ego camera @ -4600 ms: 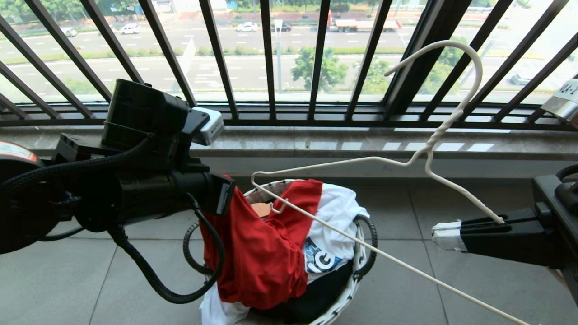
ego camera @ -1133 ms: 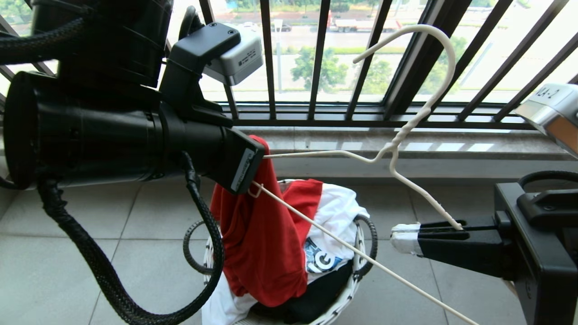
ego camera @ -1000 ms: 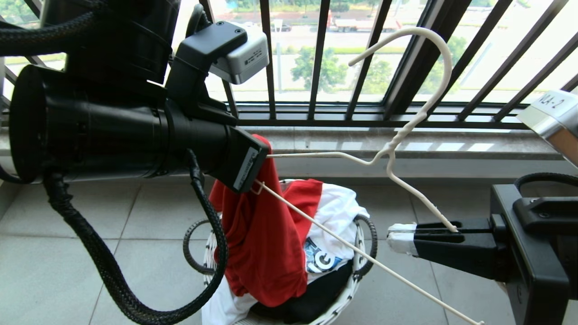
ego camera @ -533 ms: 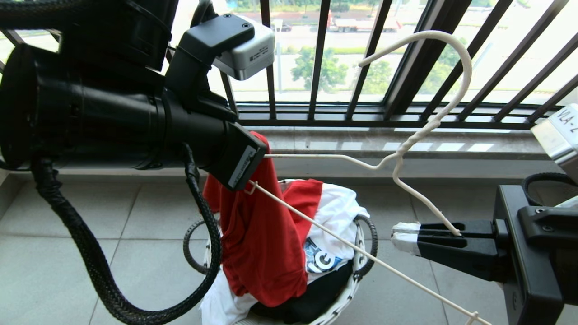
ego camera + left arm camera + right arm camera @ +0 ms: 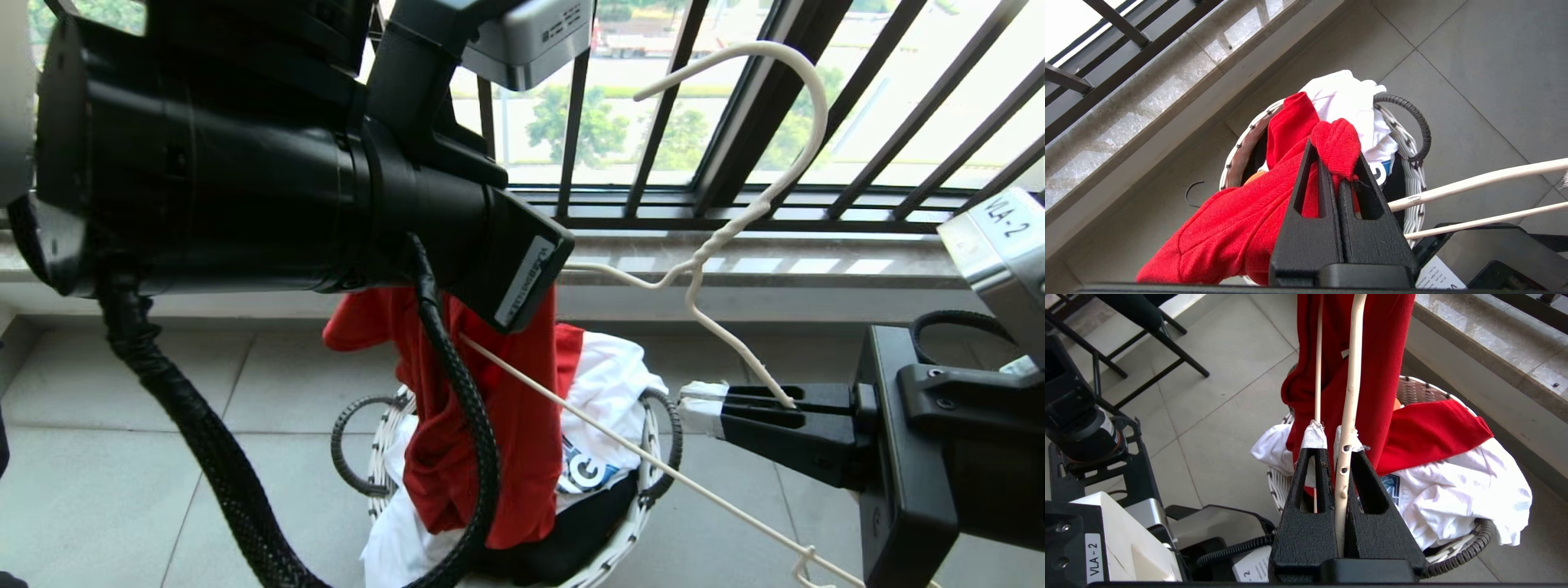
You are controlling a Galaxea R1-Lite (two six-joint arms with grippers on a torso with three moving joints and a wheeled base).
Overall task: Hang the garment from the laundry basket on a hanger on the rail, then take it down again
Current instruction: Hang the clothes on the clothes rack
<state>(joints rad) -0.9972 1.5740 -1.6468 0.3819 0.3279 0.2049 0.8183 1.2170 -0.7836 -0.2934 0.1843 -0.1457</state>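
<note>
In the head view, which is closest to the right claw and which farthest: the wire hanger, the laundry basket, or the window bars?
From the right gripper:
1. Hanger: clamped in its shut jaws, touching.
2. Laundry basket: on the floor, to that gripper's left in this view.
3. Window bars: farthest, behind the stone sill.

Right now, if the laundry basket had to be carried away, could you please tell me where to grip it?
Probably the dark looped handle on the laundry basket's left side, approached from outside. That loop stands out from the woven wall, free of cloth; the opposite handle has the white T-shirt bulging against it.
</note>
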